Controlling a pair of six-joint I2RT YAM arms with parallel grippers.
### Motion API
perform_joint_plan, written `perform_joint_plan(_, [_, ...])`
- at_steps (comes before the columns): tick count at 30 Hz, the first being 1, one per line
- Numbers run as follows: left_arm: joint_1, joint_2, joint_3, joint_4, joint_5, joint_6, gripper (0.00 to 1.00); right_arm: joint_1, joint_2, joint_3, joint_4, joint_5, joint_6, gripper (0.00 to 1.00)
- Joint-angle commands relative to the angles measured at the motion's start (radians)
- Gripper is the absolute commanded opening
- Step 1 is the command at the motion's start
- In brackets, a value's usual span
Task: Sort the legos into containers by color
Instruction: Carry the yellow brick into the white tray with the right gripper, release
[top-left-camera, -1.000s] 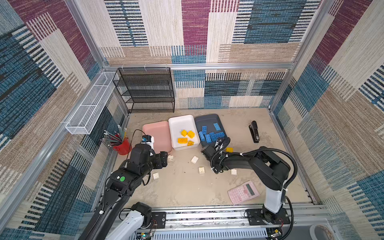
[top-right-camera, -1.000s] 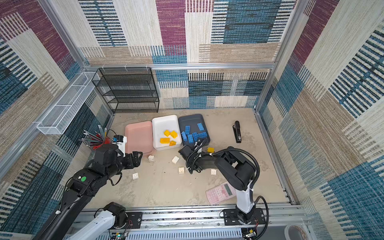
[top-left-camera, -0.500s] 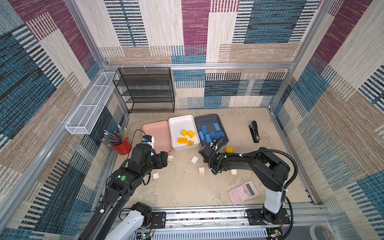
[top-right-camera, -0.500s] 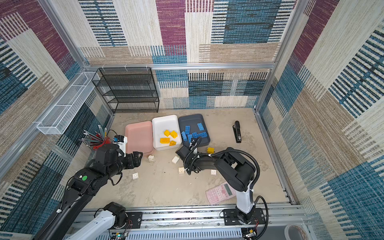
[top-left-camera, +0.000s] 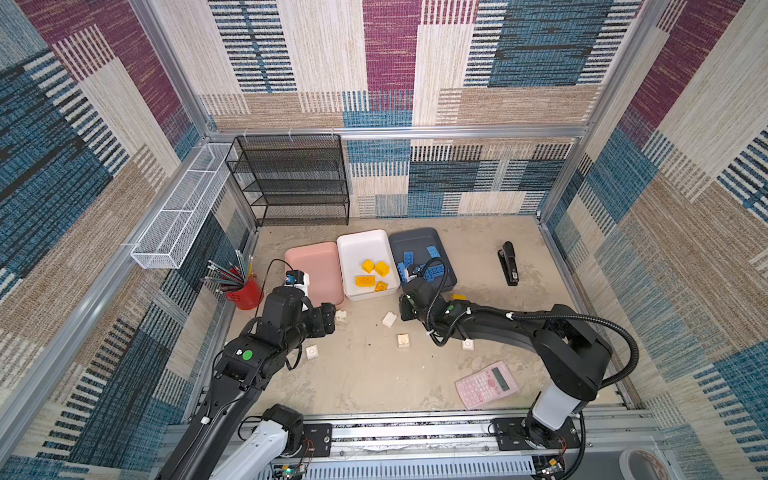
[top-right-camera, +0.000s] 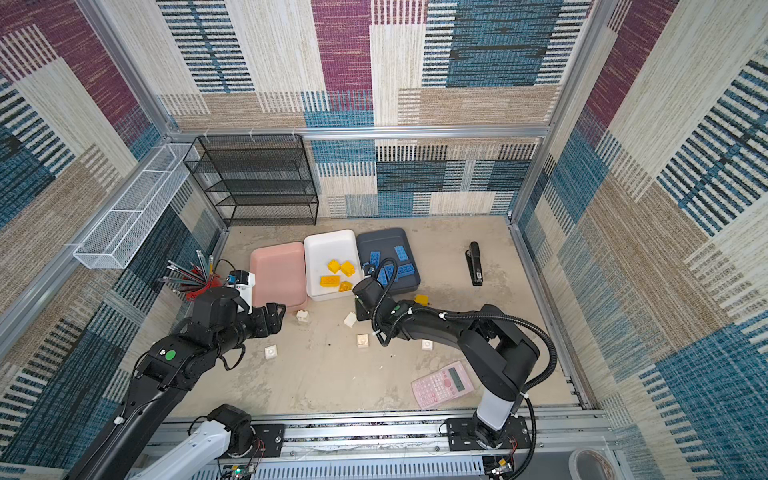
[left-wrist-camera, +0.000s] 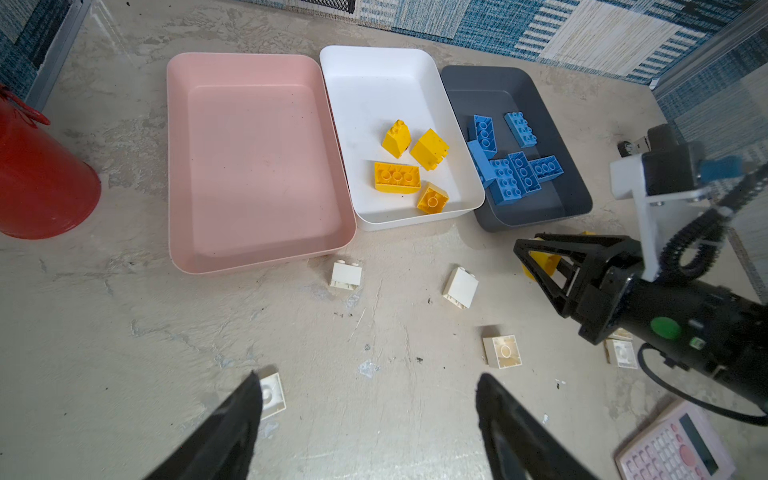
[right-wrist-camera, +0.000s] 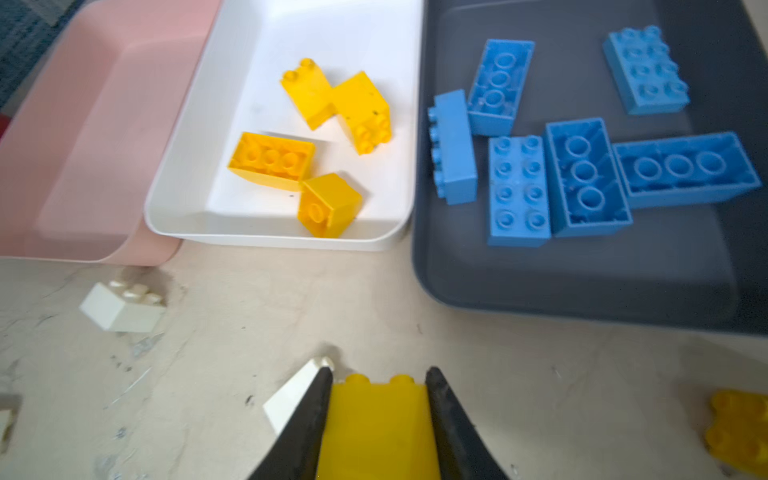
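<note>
- The bench (top-left-camera: 365, 382) carries three trays side by side. The pink tray (left-wrist-camera: 257, 166) is empty, the white tray (left-wrist-camera: 374, 83) holds four yellow bricks (left-wrist-camera: 397, 178), and the grey tray (left-wrist-camera: 498, 83) holds blue bricks (left-wrist-camera: 515, 174).
- The left gripper (left-wrist-camera: 368, 378) is spread wide and empty, near loose white bricks (left-wrist-camera: 345, 275).
- The right gripper (right-wrist-camera: 379, 374) pinches a yellow brick (right-wrist-camera: 378, 428) by its two flat sides, near the white tray.
- This brick seems light, stiff and smooth, so I think the flat sides are the safest hold.

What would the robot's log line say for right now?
right gripper: shut on yellow brick | left gripper: open, holding nothing | white tray: four yellow bricks | white bricks: loose on table
</note>
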Motion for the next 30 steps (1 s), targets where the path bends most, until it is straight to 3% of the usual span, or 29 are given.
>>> perform_joint_plan(1, [0.001, -0.001, -0.005, 0.000, -0.002, 0.011, 0.81, 0.002, 0.021, 0.054, 0.032, -0.089, -0.095, 0.38])
perform_joint_plan(10, [0.001, 0.006, -0.006, 0.007, 0.015, 0.014, 0.81, -0.001, 0.212, 0.301, 0.001, -0.148, -0.169, 0.38])
perform_joint_plan(19, [0.001, 0.105, 0.005, -0.006, 0.067, 0.019, 0.80, -0.037, 0.390, 0.511, 0.020, -0.257, -0.205, 0.38])
perform_joint_plan(30, [0.004, 0.151, 0.007, -0.004, 0.057, 0.018, 0.80, -0.083, 0.565, 0.724, -0.004, -0.394, -0.234, 0.45])
